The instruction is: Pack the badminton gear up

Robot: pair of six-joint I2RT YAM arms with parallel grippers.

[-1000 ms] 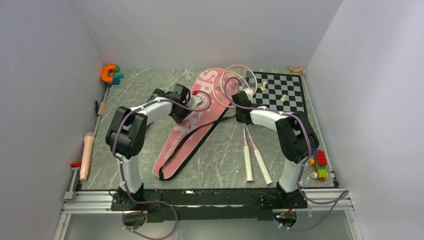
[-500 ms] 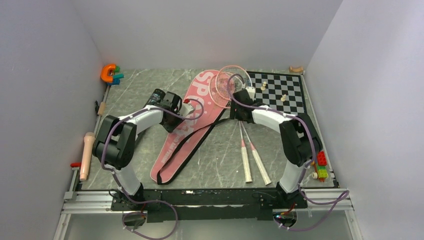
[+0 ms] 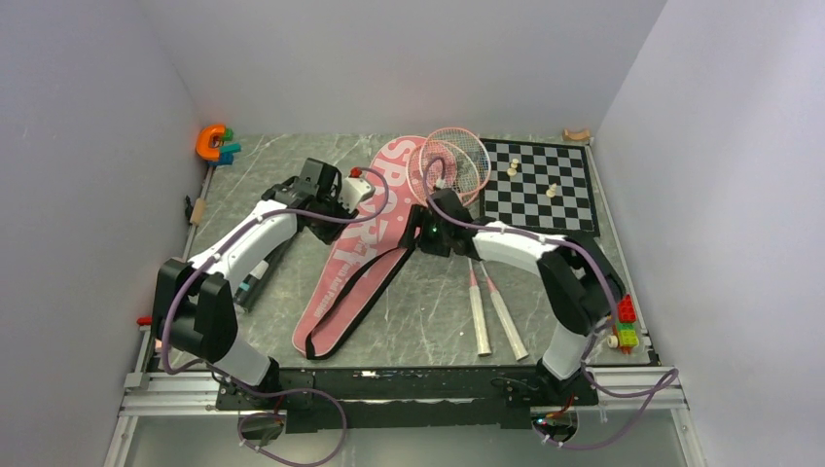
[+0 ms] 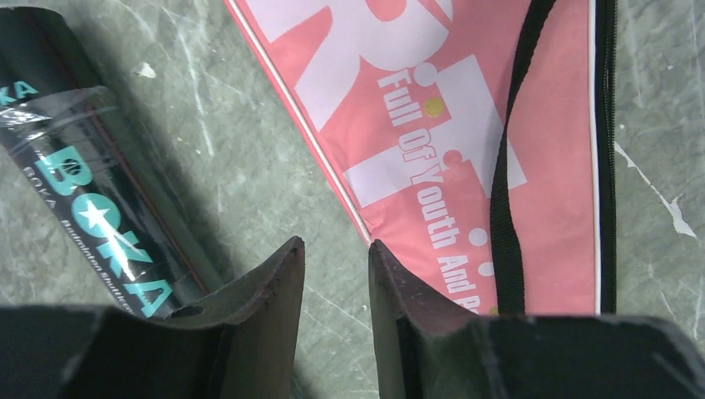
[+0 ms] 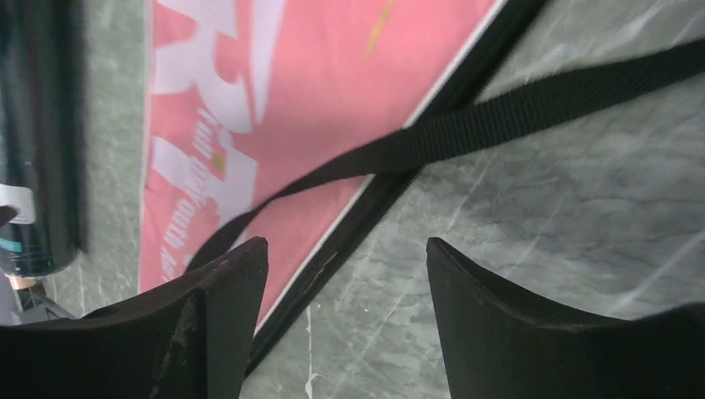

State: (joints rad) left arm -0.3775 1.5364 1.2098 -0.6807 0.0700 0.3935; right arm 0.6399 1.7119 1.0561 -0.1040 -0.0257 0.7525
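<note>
The pink racket bag (image 3: 362,255) lies slantwise across the middle of the bench (image 3: 433,306). Its broad end points toward the far wall and its narrow end lies close to the front edge. One black strap (image 5: 499,116) loops off its right side.

I count two rackets (image 3: 482,321). Their heads overlap at the bag's far end and reach over the left edge of the chessboard (image 3: 574,199). Their handles lie side by side right of the bag, with a strip of bare bench between.

One black tube (image 4: 91,187) lies just left of the bag, under my left forearm. Three pale pieces (image 3: 552,190) stand on the board.

The left gripper (image 4: 336,245) hangs over the bag's left border, jaws a narrow gap apart with nothing in them. The right gripper (image 5: 347,245) hangs over the strap and the bag's right border, jaws wide and empty.

Compared with a second ago, the left arm has risen and the tube has appeared on the bench. The right gripper has moved from the racket shafts to the strap.
</note>
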